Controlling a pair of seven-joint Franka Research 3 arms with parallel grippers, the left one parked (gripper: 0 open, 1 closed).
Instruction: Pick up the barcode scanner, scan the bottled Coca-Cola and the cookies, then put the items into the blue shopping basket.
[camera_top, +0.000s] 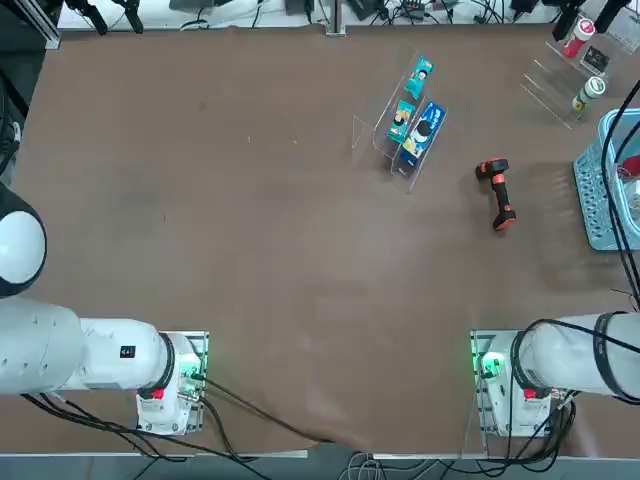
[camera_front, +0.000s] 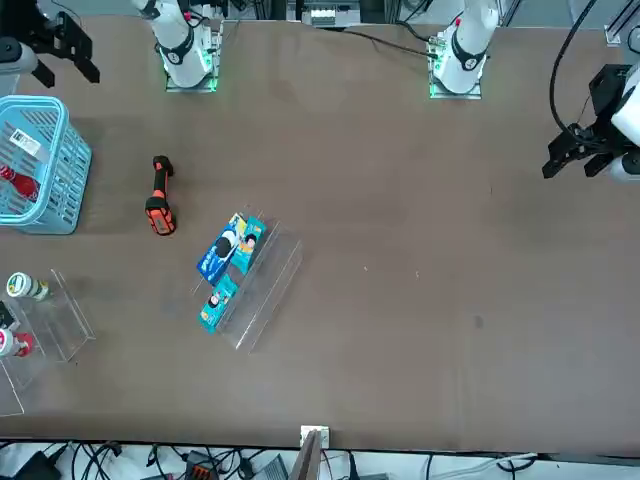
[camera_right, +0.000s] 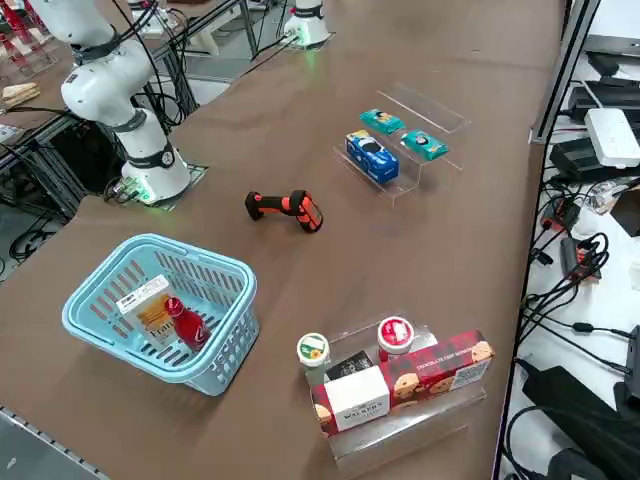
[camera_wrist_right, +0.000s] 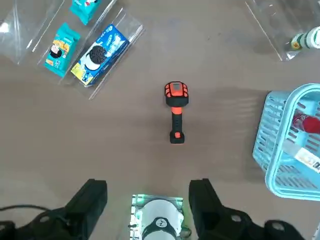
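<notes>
The barcode scanner (camera_top: 497, 193) (camera_right: 285, 208) (camera_wrist_right: 175, 112) lies on its side on the brown table, with nothing touching it. To its right stands the blue shopping basket (camera_top: 592, 200) (camera_right: 225, 340) (camera_wrist_right: 265, 145). Inside the basket are the bottled Coca-Cola (camera_right: 187, 322) (camera_front: 15, 182) and the white cookies box (camera_right: 145, 305) (camera_front: 22, 142). My right gripper (camera_wrist_right: 148, 195) (camera_front: 68, 60) hangs high over the table's near edge, well back from the scanner. It is open, with nothing between its fingers.
A clear acrylic stand (camera_top: 395, 135) behind the scanner holds a blue packet (camera_top: 422, 130) and small teal packets. A second stand (camera_right: 400, 420) beyond the basket carries two capped bottles and boxed biscuits. Cables run along the table's far edge.
</notes>
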